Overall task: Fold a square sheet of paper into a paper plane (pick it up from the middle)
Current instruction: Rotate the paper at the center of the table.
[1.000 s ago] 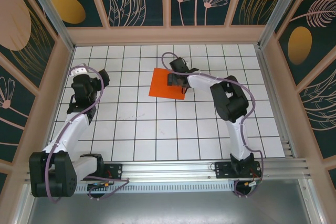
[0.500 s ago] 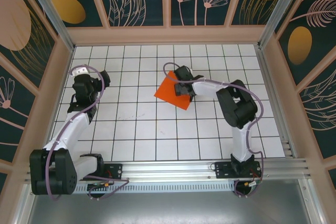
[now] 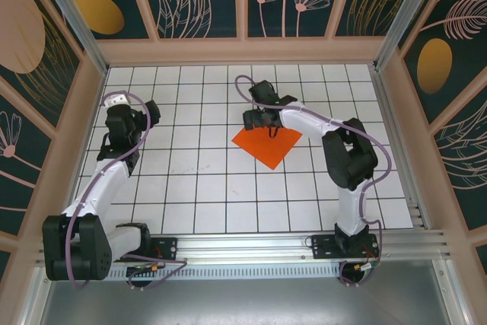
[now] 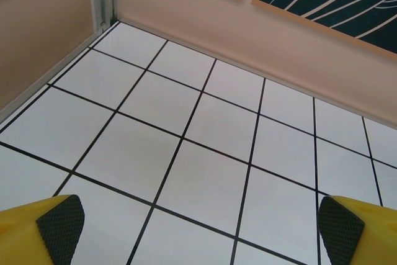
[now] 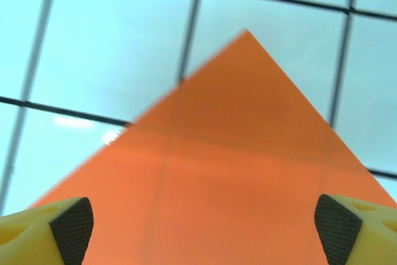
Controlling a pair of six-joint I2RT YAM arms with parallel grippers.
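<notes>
Risks first. The square sheet of paper (image 3: 268, 148) lies flat on the bench (image 3: 190, 180), mid-field and turned corner-on to the tile grid. The right pincer (image 3: 262, 123) sits over its far corner, not its middle.

- A grab from this spot probably takes the corner, and the sheet then droops or folds off-axis. The task wants a middle pickup.
- Thin paper on glossy tile gives the pads (image 5: 73, 224) no edge to get under. They likely skate the sheet sideways or bunch it into a stray crease.
- The skew to the grid likely makes any later fold harder to line up.
- The left pincer (image 4: 201, 224) is well apart from the sheet, so nothing pins the paper if the right one drags it.

In the right wrist view the right pincer (image 5: 205, 221) is spread wide and holds nothing. Orange paper lies under it with one corner pointing away. The view is blurred, so contact can't be confirmed. Faint lines show on the paper, either creases or grid showing through.

Pose:
- The right arm (image 3: 346, 154) rises from its near-edge base with the elbow high. Its forearm sweeps left and far, and the wrist points down at the sheet's far corner.
- The left arm (image 3: 103, 180) runs up the left side. Its pincer is also wide and empty, angled over bare tiles toward the far-left wall (image 4: 248, 29).
</notes>
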